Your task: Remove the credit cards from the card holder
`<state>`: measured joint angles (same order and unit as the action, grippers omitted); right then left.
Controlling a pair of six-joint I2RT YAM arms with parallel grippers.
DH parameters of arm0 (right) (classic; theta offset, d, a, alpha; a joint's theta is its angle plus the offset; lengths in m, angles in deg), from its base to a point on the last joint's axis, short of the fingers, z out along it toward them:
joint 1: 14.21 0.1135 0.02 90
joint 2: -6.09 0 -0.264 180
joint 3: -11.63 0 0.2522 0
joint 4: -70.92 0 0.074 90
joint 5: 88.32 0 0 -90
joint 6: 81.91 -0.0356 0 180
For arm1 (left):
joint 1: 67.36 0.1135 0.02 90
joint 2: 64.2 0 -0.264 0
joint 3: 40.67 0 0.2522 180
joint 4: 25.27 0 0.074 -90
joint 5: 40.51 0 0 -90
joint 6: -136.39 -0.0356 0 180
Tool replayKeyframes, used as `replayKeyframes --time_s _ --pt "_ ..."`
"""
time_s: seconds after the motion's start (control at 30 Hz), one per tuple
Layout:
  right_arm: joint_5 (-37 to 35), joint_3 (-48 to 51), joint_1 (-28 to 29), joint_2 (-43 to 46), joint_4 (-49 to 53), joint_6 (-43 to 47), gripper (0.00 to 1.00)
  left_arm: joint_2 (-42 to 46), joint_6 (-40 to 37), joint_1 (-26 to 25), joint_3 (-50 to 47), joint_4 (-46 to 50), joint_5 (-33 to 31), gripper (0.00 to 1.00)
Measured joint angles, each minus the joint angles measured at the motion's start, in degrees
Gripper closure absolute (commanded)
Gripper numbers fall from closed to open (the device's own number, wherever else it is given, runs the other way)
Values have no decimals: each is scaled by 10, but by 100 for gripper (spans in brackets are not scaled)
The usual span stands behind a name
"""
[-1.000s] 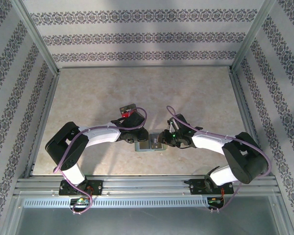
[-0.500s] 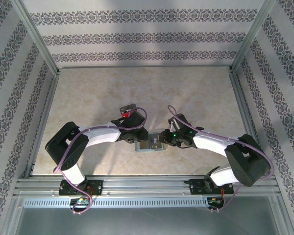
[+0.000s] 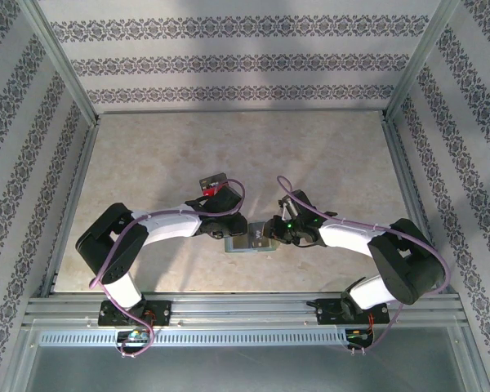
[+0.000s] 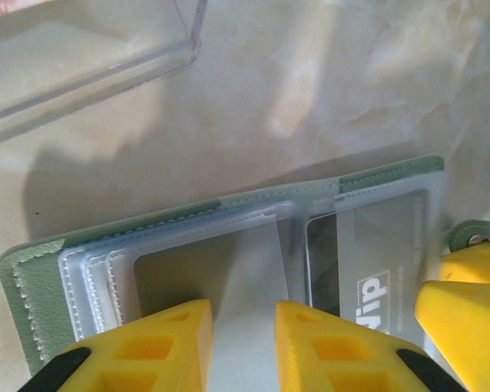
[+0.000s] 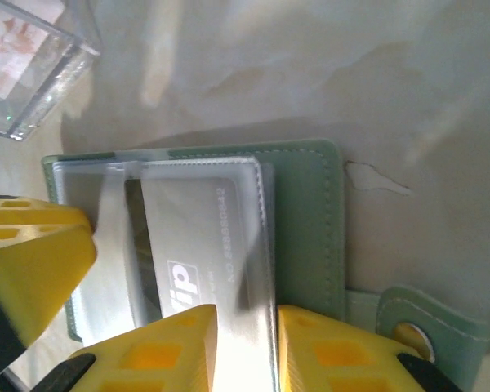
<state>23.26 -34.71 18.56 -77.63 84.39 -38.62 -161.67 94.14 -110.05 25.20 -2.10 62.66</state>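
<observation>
The pale teal card holder (image 3: 249, 242) lies open and flat on the table between my two grippers. Its clear sleeves show in the left wrist view (image 4: 33, 286) and the right wrist view (image 5: 302, 220). A grey credit card (image 5: 196, 237) with white lettering sits inside the right panel's sleeve (image 4: 376, 245). My left gripper (image 3: 231, 234) rests over the left panel (image 4: 243, 343), jaws a narrow gap apart with only sleeve surface between them. My right gripper (image 3: 269, 233) stands astride that sleeve's outer edge (image 5: 247, 351), one finger over the card and one over the teal border, nothing visibly pinched.
A clear plastic tray (image 3: 213, 184) with red contents stands just behind the left gripper, close to the card holder (image 4: 90, 49) (image 5: 24, 73). The holder's snap tab (image 5: 416, 327) lies flat to its right. Metal frame posts and patterned walls ring the table.
The right arm shifted slightly right and came back. The card holder and left arm have not moved.
</observation>
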Motion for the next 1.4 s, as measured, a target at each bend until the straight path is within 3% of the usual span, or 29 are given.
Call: replayKeyframes --time_s 0.27,0.43,0.8,0.93,1.23,1.4 --pt "37 11 -3 0 -48 -12 83 -3 0 0 3 0 2 73" --pt "58 36 -20 -1 -88 -19 86 -3 0 0 6 0 5 67" --pt "127 110 -63 -52 -276 -50 87 -3 10 0 23 -4 50 54" --pt "150 126 -74 -77 -345 -64 88 -9 30 0 26 -27 81 45" --pt "191 134 -81 -145 -473 -96 90 -42 70 1 29 -60 115 41" --pt "210 148 -90 -173 -541 -120 90 -43 90 1 21 -79 119 34"
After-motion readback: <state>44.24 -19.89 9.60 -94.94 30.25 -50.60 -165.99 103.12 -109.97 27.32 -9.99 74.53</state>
